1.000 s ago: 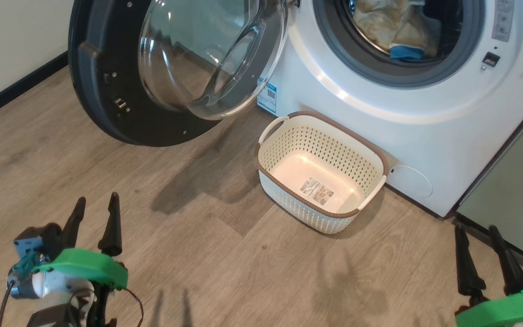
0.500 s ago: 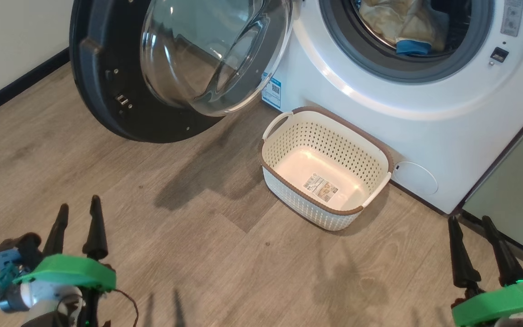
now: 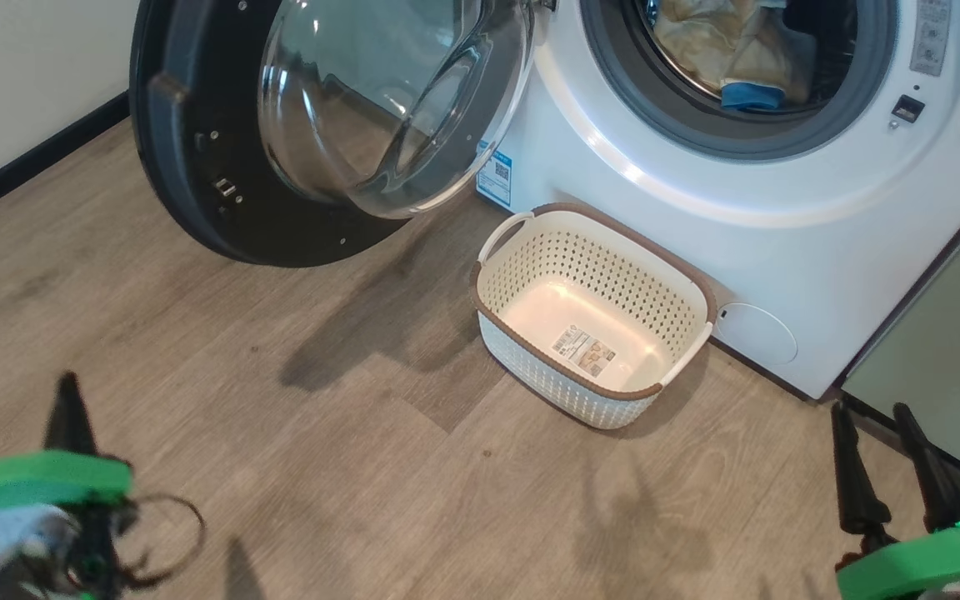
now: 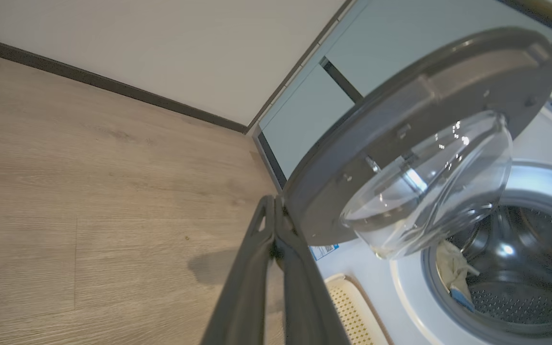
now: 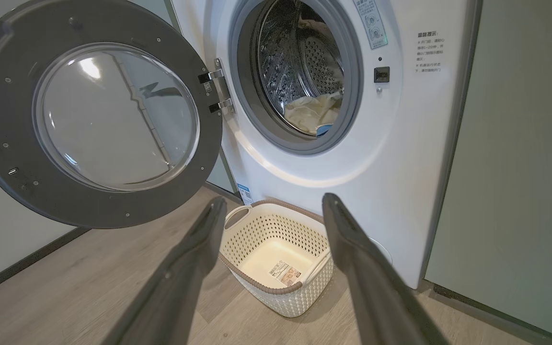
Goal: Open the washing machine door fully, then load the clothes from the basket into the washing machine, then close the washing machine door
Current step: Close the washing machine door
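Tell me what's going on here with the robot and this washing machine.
A two-armed robot is doing laundry. The washing machine door stands wide open, the clothes lie inside the washing machine, and the basket on the floor in front of it is empty. The left hand is shut on nothing and the right hand is open, both low and clear of everything. Closing the door is the step not yet done.

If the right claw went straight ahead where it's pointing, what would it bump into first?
Most likely the front of the big white front-loading washing machine, above the cream perforated plastic basket. The open right claw aims that way; exact height is unclear.
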Controlling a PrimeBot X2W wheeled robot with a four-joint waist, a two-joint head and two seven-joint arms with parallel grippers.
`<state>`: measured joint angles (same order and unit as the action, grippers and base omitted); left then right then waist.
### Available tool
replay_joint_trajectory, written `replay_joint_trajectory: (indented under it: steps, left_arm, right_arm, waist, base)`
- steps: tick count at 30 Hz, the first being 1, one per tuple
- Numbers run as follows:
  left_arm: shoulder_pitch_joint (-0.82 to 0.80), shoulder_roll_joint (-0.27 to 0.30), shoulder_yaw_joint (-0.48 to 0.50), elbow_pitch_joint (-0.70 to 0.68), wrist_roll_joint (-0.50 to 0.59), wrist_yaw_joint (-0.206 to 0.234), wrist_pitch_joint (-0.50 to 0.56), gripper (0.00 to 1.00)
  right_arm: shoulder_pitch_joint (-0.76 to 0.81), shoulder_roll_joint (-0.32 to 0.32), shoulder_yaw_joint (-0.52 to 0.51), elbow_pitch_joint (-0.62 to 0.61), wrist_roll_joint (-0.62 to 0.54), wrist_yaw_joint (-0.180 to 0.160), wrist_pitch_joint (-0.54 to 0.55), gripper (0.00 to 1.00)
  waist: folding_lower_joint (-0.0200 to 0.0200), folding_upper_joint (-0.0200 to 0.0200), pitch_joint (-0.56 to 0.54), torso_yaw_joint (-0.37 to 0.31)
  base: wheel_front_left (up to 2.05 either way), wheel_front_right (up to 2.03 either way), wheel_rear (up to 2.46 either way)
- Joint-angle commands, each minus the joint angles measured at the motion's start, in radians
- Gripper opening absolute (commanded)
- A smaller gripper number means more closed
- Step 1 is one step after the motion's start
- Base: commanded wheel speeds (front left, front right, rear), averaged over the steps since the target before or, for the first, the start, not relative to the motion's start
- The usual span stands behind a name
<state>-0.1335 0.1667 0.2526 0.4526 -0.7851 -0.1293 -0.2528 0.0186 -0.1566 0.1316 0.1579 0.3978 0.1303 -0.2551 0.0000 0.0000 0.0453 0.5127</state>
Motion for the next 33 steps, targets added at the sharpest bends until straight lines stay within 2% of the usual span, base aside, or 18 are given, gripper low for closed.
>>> replay_joint_trajectory:
  steps: [1, 6, 7, 11, 15, 20, 21, 29, 33]
  left_arm:
    - [-0.087, 0.071, 0.022, 0.003, -0.095, -0.001, -0.009, 0.00]
    - [-0.176, 0.146, 0.038, 0.095, -0.376, -0.001, 0.028, 0.00]
    - [-0.176, 0.146, 0.038, 0.095, -0.376, -0.001, 0.028, 0.00]
    - [-0.267, 0.209, 0.102, 0.196, -0.553, -0.001, 0.103, 0.00]
    - [-0.373, 0.272, 0.147, 0.290, -0.650, -0.001, 0.176, 0.00]
    - [-0.518, 0.361, 0.174, 0.419, -0.703, -0.001, 0.241, 0.00]
    - [-0.569, 0.393, 0.172, 0.464, -0.703, 0.001, 0.255, 0.00]
    - [-0.742, 0.478, 0.172, 0.585, -0.724, 0.024, 0.327, 0.00]
    - [-0.807, 0.517, 0.137, 0.615, -0.705, 0.027, 0.386, 0.00]
  right_arm:
    - [-0.007, -0.024, 0.004, -0.034, 0.002, 0.000, -0.007, 1.00]
    - [0.004, -0.030, 0.009, -0.042, -0.002, 0.000, -0.007, 1.00]
    - [0.004, -0.030, 0.009, -0.042, -0.002, 0.000, -0.007, 1.00]
    - [-0.005, -0.046, 0.024, -0.042, -0.002, 0.000, -0.007, 1.00]
    - [-0.019, -0.066, 0.034, -0.040, 0.003, 0.000, -0.007, 1.00]
    - [-0.040, -0.088, 0.046, -0.041, 0.007, 0.000, -0.007, 1.00]
    - [-0.046, -0.095, 0.050, -0.042, 0.007, 0.000, -0.007, 1.00]
    - [-0.063, -0.122, 0.063, -0.045, 0.008, 0.000, -0.007, 1.00]
    - [-0.079, -0.142, 0.072, -0.046, 0.011, 0.000, -0.007, 1.00]
  waist:
    - [0.0000, 0.0000, -0.002, 0.000]
    - [0.0000, 0.0000, 0.009, -0.019]
    - [0.0000, 0.0000, 0.009, -0.019]
    - [0.0000, 0.0000, 0.029, -0.040]
    - [0.0000, 0.0000, 0.048, -0.060]
    - [0.0000, 0.0000, 0.075, -0.084]
    - [0.0000, 0.0000, 0.087, -0.093]
    - [0.0000, 0.0000, 0.133, -0.117]
    - [0.0000, 0.0000, 0.154, -0.134]
  base:
    - [0.00, 0.00, 0.00]
    - [0.00, 0.00, 0.00]
    - [0.00, 0.00, 0.00]
    - [0.00, 0.00, 0.00]
    - [0.00, 0.00, 0.00]
    - [0.00, 0.00, 0.00]
    - [0.00, 0.00, 0.00]
    - [0.00, 0.00, 0.00]
    - [0.00, 0.00, 0.00]
